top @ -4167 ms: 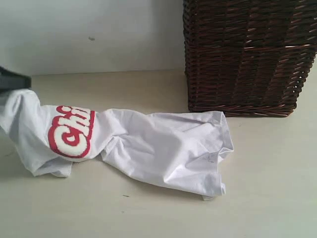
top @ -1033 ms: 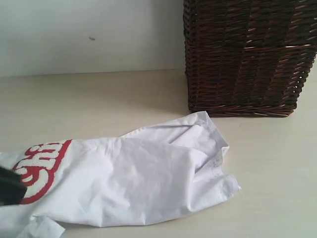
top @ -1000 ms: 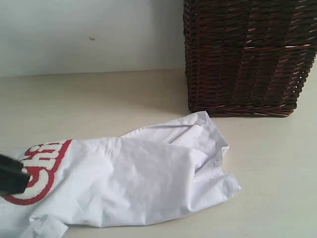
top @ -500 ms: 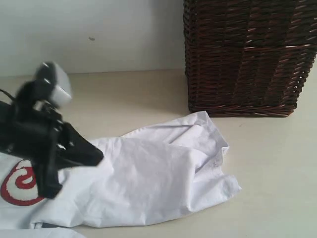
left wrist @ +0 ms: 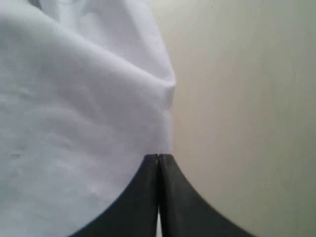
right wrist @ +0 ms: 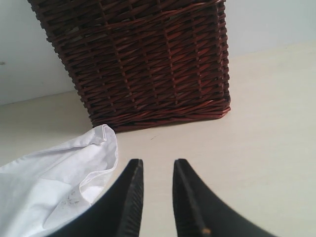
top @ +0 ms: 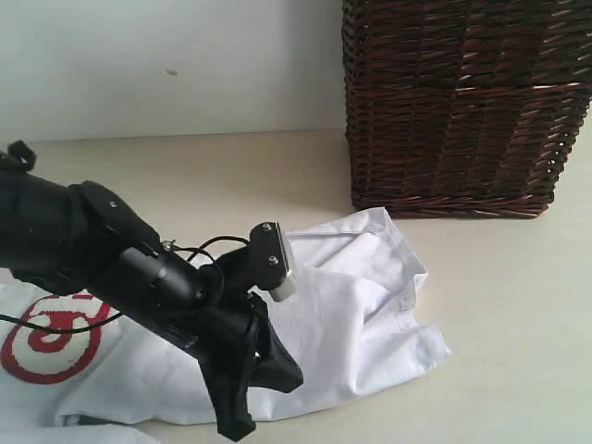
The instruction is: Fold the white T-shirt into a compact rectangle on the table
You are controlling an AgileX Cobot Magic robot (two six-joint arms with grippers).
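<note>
Your left hand [left wrist: 158, 158] is pressed together, its tips meeting right at the edge of the shirt [top: 351, 305]. The wrist view does not show whether any cloth is actually caught between them, so check that before you lift.

Your right hand [right wrist: 155, 163] is slightly spread with nothing in the gap. It hangs over the bare surface [top: 499, 324], just off the plain end of the shirt and facing the basket [top: 462, 102].

The shirt lies crumpled and unfolded on the surface, its long axis running side to side across the outside view. The red lettering [top: 42, 342] is at the left end, and the plain white end stops just short of the foot of the basket on the right.

Your left hand sits on the near edge, roughly midway along that length. From there the cloth spreads away from you toward the back wall. The left arm is the one already on the shirt; the right arm is nearer the basket-side corner, which I judge is the natural second hold if you mean to pull it flat.

Counted: one shirt, one basket, one surface, two hands.
</note>
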